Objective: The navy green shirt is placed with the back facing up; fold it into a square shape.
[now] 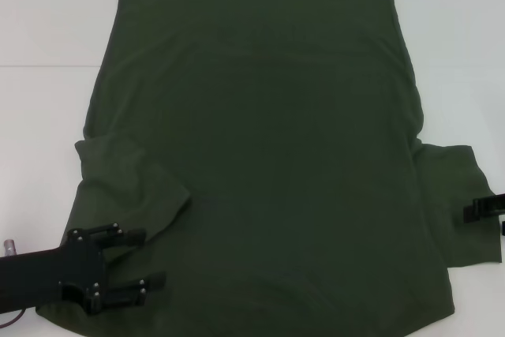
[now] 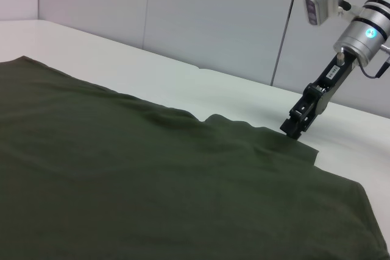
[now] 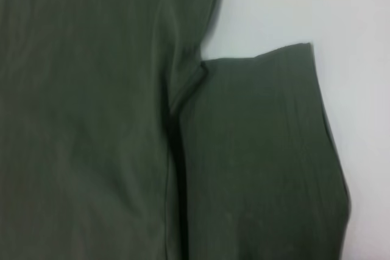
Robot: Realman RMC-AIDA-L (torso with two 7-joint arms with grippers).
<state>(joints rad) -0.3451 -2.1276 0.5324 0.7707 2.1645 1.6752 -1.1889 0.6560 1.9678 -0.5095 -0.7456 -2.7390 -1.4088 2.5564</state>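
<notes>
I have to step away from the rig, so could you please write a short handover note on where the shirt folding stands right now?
Left gripper: open, low over the shirt's left sleeve near the collar end, holding nothing.
Right gripper: at the outer edge of the right sleeve; open, holding nothing.
Navy green shirt: lies flat on the white table, plain side up, hem at the far end.
Done: no body fold visible; the left sleeve looks partly turned in.
Left: fold both sides in, then fold to a square.

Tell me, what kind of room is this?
Probably a robot test lab, not a home: a bare white table, plain grey wall panels, and two robot arms, left claw and right claw, over a green shirt laid flat.
</notes>
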